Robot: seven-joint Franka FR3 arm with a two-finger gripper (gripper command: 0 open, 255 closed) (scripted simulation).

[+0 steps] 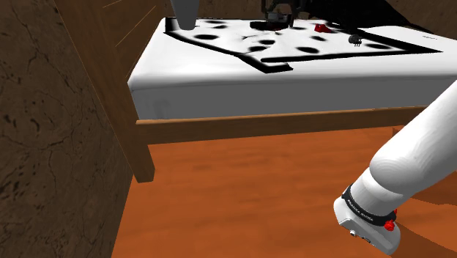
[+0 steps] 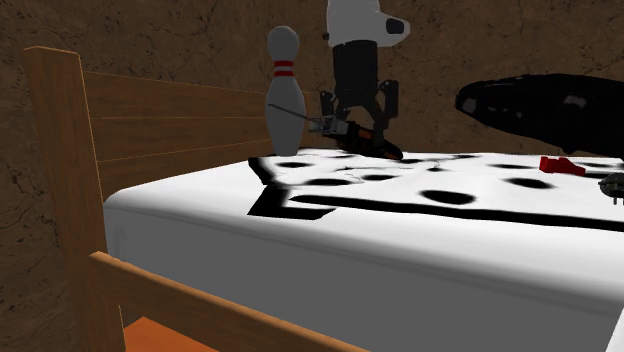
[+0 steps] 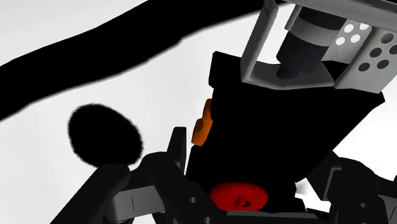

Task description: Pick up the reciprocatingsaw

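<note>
Evidently the end effector [image 2: 356, 120] grips the reciprocating saw [image 2: 376, 146]; lift straight and slowly, clearing the bed [image 2: 400, 250].

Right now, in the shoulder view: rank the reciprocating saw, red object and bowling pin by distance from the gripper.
1. reciprocating saw, right at the gripper.
2. red object, off to that view's right.
3. bowling pin, standing farther off to that view's left.
</note>
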